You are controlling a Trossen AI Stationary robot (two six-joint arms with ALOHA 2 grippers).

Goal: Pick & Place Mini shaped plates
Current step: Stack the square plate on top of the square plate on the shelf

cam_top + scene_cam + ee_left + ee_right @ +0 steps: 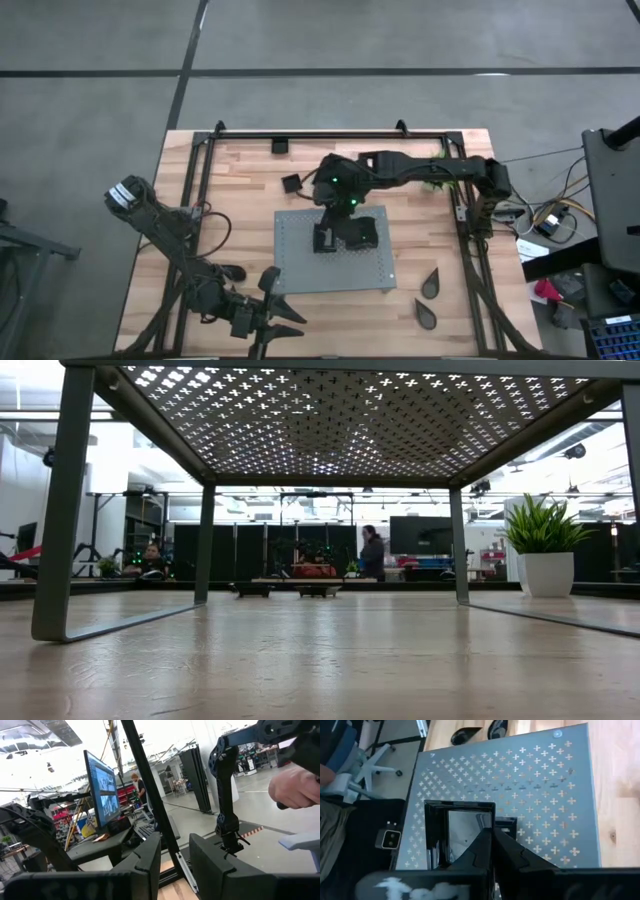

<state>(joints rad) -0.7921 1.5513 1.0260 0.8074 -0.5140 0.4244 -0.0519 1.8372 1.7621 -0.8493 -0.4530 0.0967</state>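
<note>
Right wrist view is showing the right gripper (492, 845) pinching the rim of a square black plate (462, 832) directly beneath it on the grey board (540, 785); the left gripper (175, 860), half-open and empty, is waiting far off.

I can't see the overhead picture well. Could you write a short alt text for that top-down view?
Seen from above, the right gripper is shut on the rim of a square black plate on a grey perforated board mid-table. Another small square plate lies beyond the board, two teardrop plates to its right. The left gripper waits at the near edge.
</note>
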